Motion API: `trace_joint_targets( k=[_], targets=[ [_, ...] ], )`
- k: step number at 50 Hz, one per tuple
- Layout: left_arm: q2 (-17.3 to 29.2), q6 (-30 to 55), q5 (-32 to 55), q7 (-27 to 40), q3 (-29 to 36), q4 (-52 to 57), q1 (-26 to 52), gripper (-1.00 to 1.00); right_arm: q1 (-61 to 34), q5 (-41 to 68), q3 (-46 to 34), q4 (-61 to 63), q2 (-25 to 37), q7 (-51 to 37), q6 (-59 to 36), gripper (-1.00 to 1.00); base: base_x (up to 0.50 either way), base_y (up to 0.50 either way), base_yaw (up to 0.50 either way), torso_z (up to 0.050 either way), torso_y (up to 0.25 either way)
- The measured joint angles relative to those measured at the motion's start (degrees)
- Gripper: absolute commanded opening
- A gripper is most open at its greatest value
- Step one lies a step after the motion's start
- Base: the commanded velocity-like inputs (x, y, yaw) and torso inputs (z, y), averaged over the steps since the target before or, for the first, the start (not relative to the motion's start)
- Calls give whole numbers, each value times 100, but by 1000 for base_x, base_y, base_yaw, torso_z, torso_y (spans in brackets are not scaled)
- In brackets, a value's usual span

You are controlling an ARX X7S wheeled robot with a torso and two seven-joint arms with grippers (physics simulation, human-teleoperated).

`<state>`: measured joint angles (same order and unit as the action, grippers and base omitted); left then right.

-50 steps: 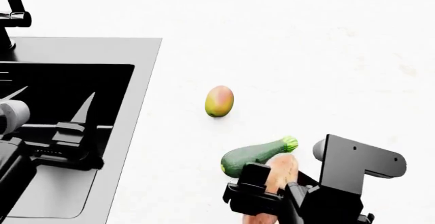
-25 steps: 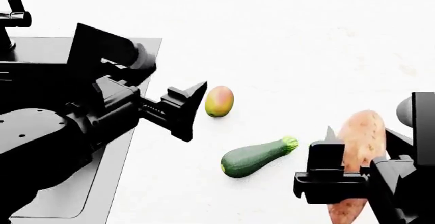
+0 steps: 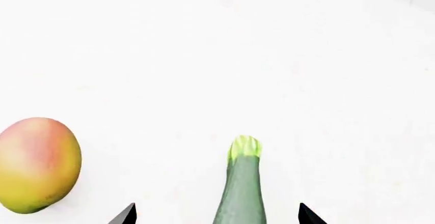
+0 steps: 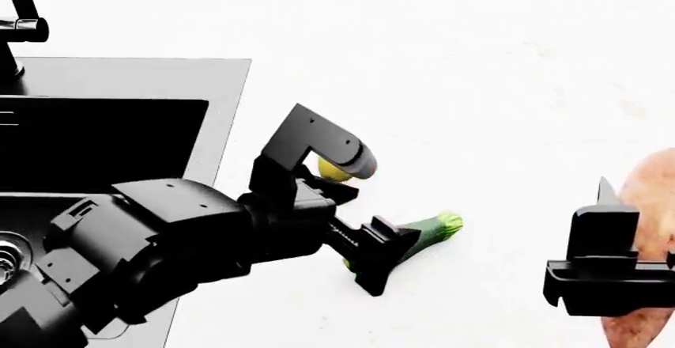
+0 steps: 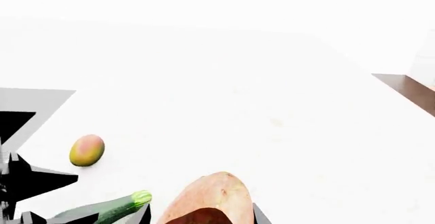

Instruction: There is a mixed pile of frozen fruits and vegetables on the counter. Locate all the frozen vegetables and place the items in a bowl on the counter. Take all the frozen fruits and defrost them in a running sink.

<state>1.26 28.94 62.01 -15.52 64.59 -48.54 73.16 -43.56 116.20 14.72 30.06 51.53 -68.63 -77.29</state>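
The zucchini (image 4: 431,230) lies on the white counter (image 4: 475,87), and I take it as the landmark. Its light green stem end points away from the sink (image 4: 116,134), and its dark body is mostly covered by the left gripper (image 4: 385,259) in the head view. In the left wrist view the zucchini (image 3: 241,188) sits between the two black fingertips (image 3: 124,215), which stand wide apart on both sides of it and do not touch it. The left arm reaches from over the sink, low and stretched towards the zucchini. The mango (image 4: 331,171) is just behind the zucchini, partly hidden by the left wrist; it rests on the counter. The sweet potato (image 4: 646,229) is well to the right of the zucchini, raised from the counter and clamped in the right gripper (image 4: 603,269), whose fingers close on its sides. The faucet (image 4: 19,24) stands at the far corner of the sink. No writing or label can be read on any thing
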Motion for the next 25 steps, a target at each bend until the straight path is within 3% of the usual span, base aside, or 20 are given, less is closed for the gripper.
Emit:
trace_joint_targets(
  k=[12,25],
  targets=[
    [-73,-666,1369,0,1606,-564,302,100,93,113,47,43,134,0,98,-100,0,0,0,0,1],
    [-120,-830,1848,-15,2109,-552,261,100,335,28,244,95,116,129,126,-100,0,0,0,0,0]
  ],
)
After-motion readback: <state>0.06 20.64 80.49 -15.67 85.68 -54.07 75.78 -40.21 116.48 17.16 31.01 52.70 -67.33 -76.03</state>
